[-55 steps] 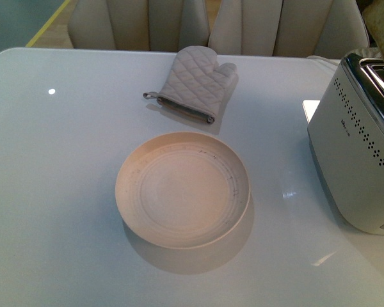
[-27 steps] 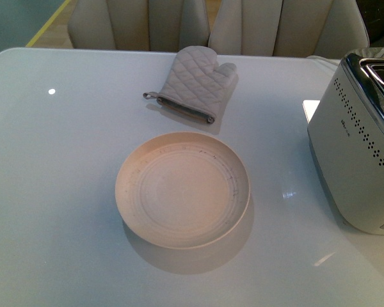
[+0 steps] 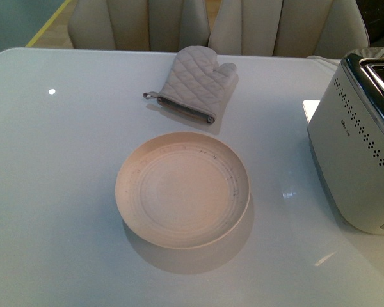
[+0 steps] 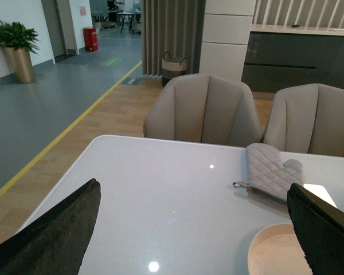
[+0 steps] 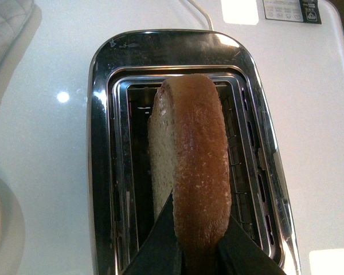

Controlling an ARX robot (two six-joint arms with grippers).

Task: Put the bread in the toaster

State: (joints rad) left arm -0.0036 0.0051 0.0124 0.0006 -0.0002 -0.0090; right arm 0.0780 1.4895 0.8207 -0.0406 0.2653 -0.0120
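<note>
In the right wrist view my right gripper (image 5: 198,232) is shut on the bread (image 5: 198,166). The slice stands on edge, brown crust towards the camera, its speckled tan face on one side. It hangs over the open slot of the toaster (image 5: 103,143), its far end down between the slot's wire guides. The front view shows the white toaster (image 3: 352,147) with its chrome top at the table's right edge; the right arm is out of that view. My left gripper (image 4: 189,229) is open and empty, raised over the table's left part.
A round beige plate (image 3: 182,188) sits mid-table, empty. A grey quilted oven mitt (image 3: 195,83) lies behind it. Beige chairs (image 3: 141,22) stand along the table's far edge. A printed card (image 5: 291,8) lies beyond the toaster.
In the front view the bread showed at the top right above the toaster a second ago. It has since dropped towards the slot and left that corner. The left arm is still.
</note>
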